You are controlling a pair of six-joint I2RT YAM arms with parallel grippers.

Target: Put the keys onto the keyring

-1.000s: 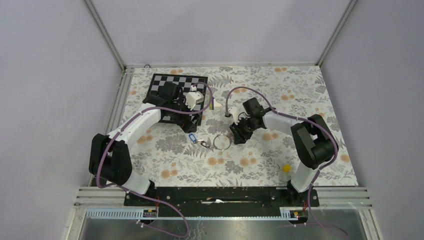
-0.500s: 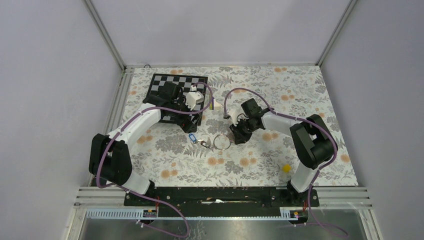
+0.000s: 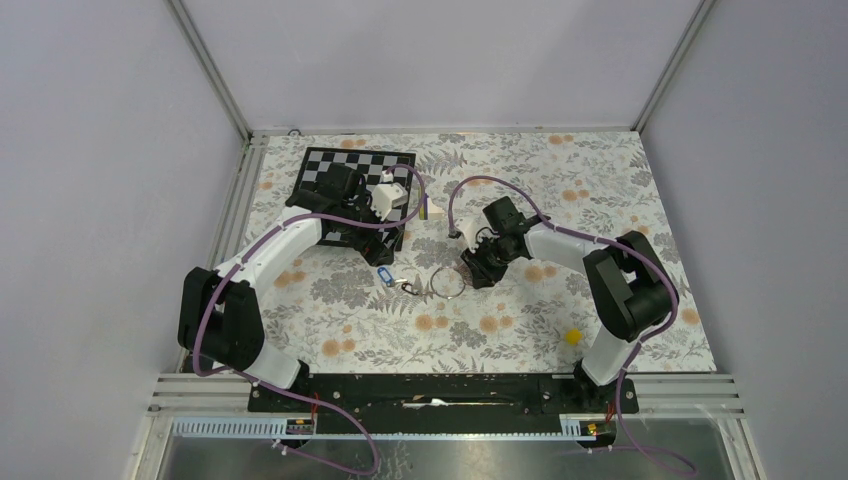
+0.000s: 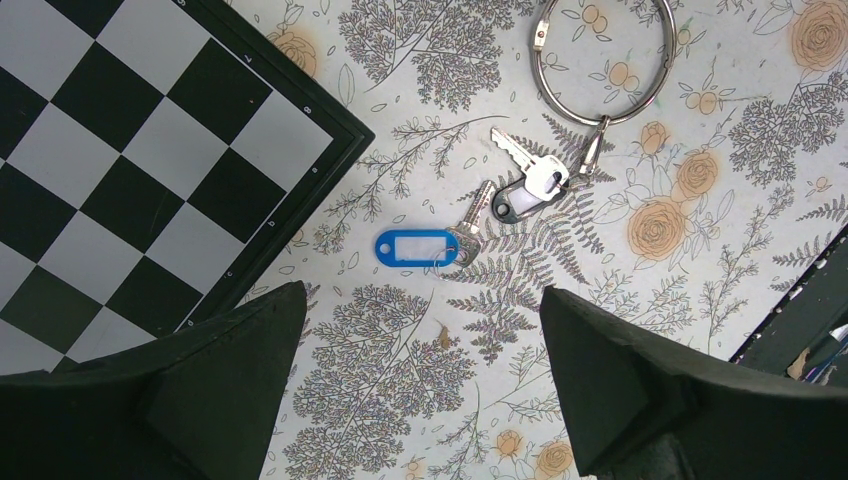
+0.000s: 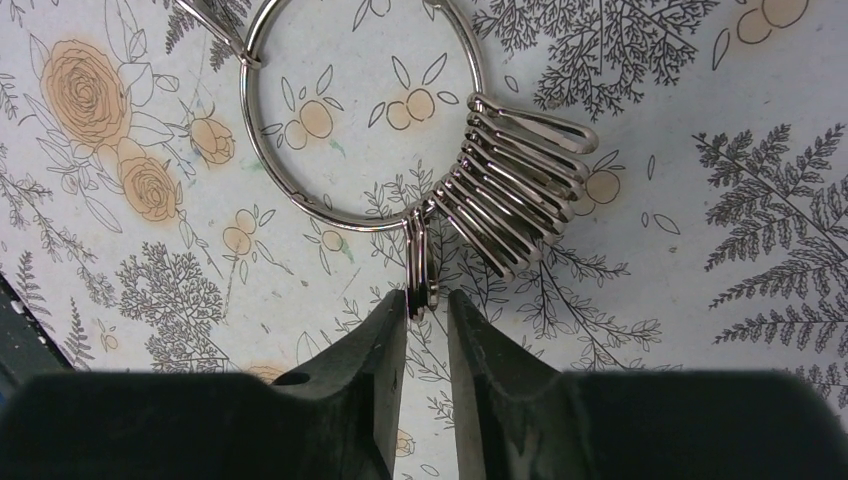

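Observation:
The keyring (image 5: 300,200), a thin silvery wire ring, lies flat on the floral cloth with a fan of metal clips (image 5: 520,190) on its right side. My right gripper (image 5: 427,305) is low at the ring's right edge. Its jaws are open only a narrow gap, and the end of one hanging clip (image 5: 420,270) sits between the tips, against the left finger. The keys (image 4: 530,170) lie just left of the keyring (image 4: 560,100), one on a blue tag (image 4: 425,248). My left gripper (image 4: 420,300) hovers wide open short of them, holding nothing.
A black-and-white chessboard (image 3: 330,165) lies at the back left, its corner under the left wrist. A small yellow ball (image 3: 572,337) sits near the right arm's base. In the top view the keyring (image 3: 448,283) lies mid-table with the right gripper (image 3: 478,270) beside it.
My right gripper's jaws have narrowed around the hanging clip, and the keyring has shifted slightly to the right. The left arm has not moved.

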